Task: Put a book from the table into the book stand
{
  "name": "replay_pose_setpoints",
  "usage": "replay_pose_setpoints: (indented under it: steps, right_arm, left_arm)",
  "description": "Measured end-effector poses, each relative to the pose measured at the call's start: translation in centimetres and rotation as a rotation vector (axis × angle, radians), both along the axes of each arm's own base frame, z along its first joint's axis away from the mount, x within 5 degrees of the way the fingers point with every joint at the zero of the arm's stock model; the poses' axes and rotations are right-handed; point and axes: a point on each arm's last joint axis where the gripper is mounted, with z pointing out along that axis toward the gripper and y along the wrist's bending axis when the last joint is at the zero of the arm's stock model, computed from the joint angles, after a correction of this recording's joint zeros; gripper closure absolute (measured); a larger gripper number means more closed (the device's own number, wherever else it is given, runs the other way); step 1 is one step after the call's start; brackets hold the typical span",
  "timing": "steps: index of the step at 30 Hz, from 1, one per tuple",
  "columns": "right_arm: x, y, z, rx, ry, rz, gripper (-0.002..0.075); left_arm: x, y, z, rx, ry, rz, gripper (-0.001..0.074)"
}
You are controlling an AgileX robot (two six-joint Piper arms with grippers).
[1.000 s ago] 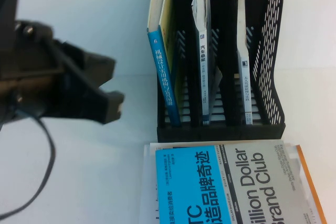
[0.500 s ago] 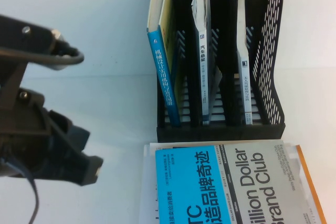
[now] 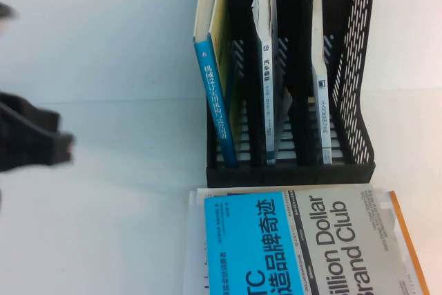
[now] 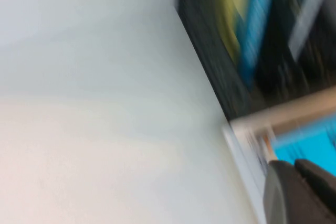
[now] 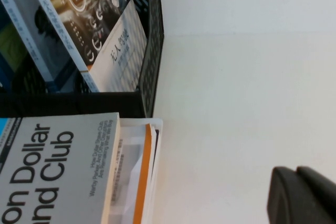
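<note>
The black book stand [image 3: 349, 164] stands at the back of the white table [image 3: 117, 67]. The white-covered book [image 3: 320, 105] stands upright in its right slot. Its dashboard picture and black title show in the right wrist view [image 5: 107, 30]. My left gripper [image 3: 41, 146] is a blurred dark shape at the far left of the table, well away from the stand. In the left wrist view its fingers [image 4: 296, 179] lie together, holding nothing. My right gripper [image 5: 304, 187] is shut and empty over bare table, right of the flat books. It is out of the high view.
A blue-spined book [image 3: 217, 101] leans in the stand's left slot and a white-spined book [image 3: 268, 94] stands in a middle slot. The "Billion Dollar Brand Club" book [image 3: 304, 246] lies flat on a stack in front of the stand.
My left arm has swung away from the stand, toward the left edge of the high view. The books and the stand have not moved.
</note>
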Motion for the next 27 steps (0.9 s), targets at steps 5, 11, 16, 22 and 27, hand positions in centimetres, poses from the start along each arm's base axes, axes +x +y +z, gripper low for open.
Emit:
replay_pose_setpoints:
  steps: [5,11,16,22,27]
  right_arm:
    - [0.0,0.0,0.0,-0.001,0.004,-0.001,0.0729]
    - [-0.1,0.0,-0.2,-0.004,0.023,-0.003,0.0729]
    - [-0.1,-0.1,-0.2,-0.005,0.029,-0.004,0.0729]
    - [-0.1,-0.1,-0.2,-0.005,0.029,-0.004,0.0729]
    - [-0.1,-0.1,-0.3,-0.006,0.031,-0.005,0.0729]
  left_arm:
    - [-0.2,3.7,-1.9,-0.126,-0.187,0.184,0.0737]
    - [-2.1,6.0,-7.2,-0.178,-0.301,0.294,0.0737]
    - [-4.5,6.9,-12.4,-0.183,-0.329,0.328,0.0737]
    - [-7.5,7.6,-17.9,-0.212,-0.404,0.372,0.0737]
    - [-8.7,7.9,-21.7,-0.246,-0.541,0.402,0.0737]
